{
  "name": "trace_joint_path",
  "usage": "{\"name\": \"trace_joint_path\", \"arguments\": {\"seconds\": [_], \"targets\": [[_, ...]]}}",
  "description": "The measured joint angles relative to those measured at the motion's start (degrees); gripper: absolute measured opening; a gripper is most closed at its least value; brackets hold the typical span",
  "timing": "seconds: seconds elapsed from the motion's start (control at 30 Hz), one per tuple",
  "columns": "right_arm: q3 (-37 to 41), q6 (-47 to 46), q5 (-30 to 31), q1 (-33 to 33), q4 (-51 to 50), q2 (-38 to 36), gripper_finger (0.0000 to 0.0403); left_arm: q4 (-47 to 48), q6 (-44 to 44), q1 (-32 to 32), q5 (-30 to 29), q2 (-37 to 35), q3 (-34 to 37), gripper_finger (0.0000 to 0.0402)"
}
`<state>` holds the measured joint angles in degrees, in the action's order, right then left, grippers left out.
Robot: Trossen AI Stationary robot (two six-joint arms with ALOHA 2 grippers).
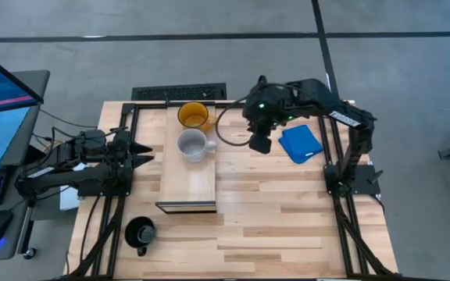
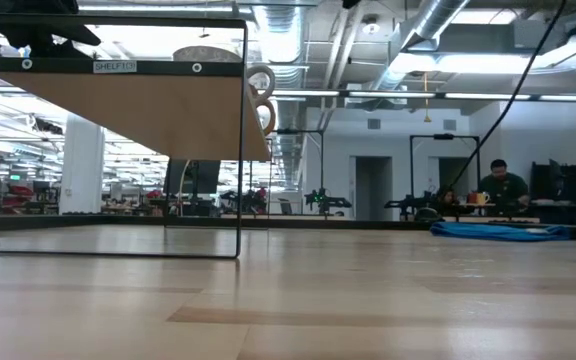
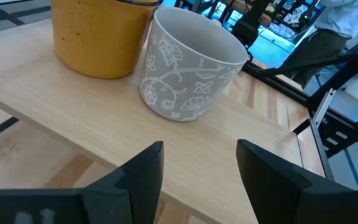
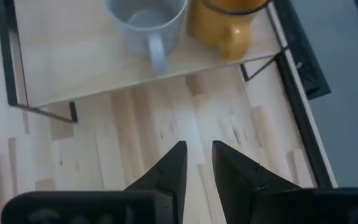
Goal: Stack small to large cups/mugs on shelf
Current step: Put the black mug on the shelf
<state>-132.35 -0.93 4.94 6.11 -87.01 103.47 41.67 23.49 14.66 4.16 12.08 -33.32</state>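
Three mugs are in play: a glossy yellow-orange handled mug [image 1: 194, 115] and a pale grey mug with a white floral pattern [image 1: 192, 145] sit touching, side by side, on the long pale wood shelf board [image 1: 187, 186], the yellow one at twelve o'clock of the grey; a black handled mug [image 1: 140, 232] stands well apart on the planked tabletop [image 1: 287, 226], at about seven o'clock from the shelf. All look like rigid glazed ceramic: probably fairly heavy, slick-walled and liable to chip, so a pinch over the rim wall or across the handle seems safer than squeezing the round body. Both shelf mugs look empty; I cannot tell whether the black one is. The left gripper [image 3: 199, 168] waits at nine o'clock of the grey mug, fingers about half open, holding nothing. The right gripper [image 4: 196, 163] hovers at three o'clock of the shelf, fingers narrowly parted, also empty.
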Motion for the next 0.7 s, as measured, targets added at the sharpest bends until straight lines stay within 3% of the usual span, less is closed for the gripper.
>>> {"name": "trace_joint_path", "arguments": {"seconds": [0.1,0.3,0.5,0.7], "targets": [[7.6,-0.2,0.0,0.5,5.5,-3.7,0.0097,0.0,-0.1,0.0,0.0,0.0,0.0,0.0194],[32.5,-3.9,-0.6,0.7,22.4,-14.5,0.0097,0.0,-0.3,0.0,0.0,0.0,0.0,0.0194],[55.1,-8.1,-3.8,0.2,46.1,-26.1,0.0097,0.0,-0.3,0.0,0.0,0.0,0.0,0.0194],[72.2,-12.6,-5.1,-1.6,67.1,-33.9,0.0097,0.0,-0.3,0.0,0.0,0.0,0.0,0.0194]]}}
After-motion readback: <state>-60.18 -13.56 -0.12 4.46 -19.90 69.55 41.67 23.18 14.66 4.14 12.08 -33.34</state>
